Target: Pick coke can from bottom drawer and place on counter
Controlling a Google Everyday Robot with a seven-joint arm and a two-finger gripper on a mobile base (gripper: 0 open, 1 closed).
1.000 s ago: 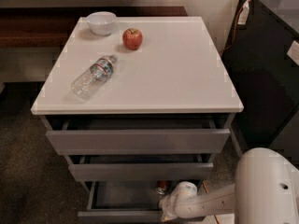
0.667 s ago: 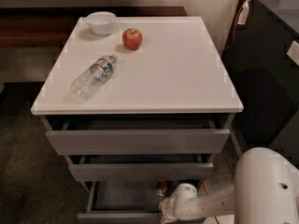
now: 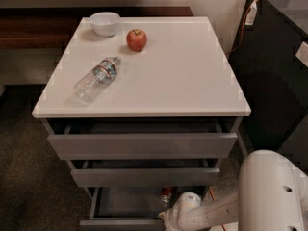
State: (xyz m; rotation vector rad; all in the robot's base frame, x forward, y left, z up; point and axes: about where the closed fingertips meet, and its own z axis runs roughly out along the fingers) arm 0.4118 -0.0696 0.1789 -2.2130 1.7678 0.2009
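Note:
The coke can [image 3: 167, 194] shows as a small red shape at the back right of the open bottom drawer [image 3: 126, 222], mostly hidden by the middle drawer's front. My white arm reaches in from the lower right. My gripper [image 3: 169, 217] is at the front edge of the bottom drawer, just in front of and below the can. The white counter [image 3: 183, 71] tops the grey cabinet.
On the counter lie a clear water bottle [image 3: 96, 78] on its side, a red apple [image 3: 136, 39] and a white bowl [image 3: 104, 23]. The top drawer [image 3: 142, 145] and middle drawer [image 3: 144, 176] are pulled out slightly. A dark cabinet [image 3: 279, 76] stands to the right.
My arm and gripper have shifted slightly at the front edge of the bottom drawer; nothing else has moved.

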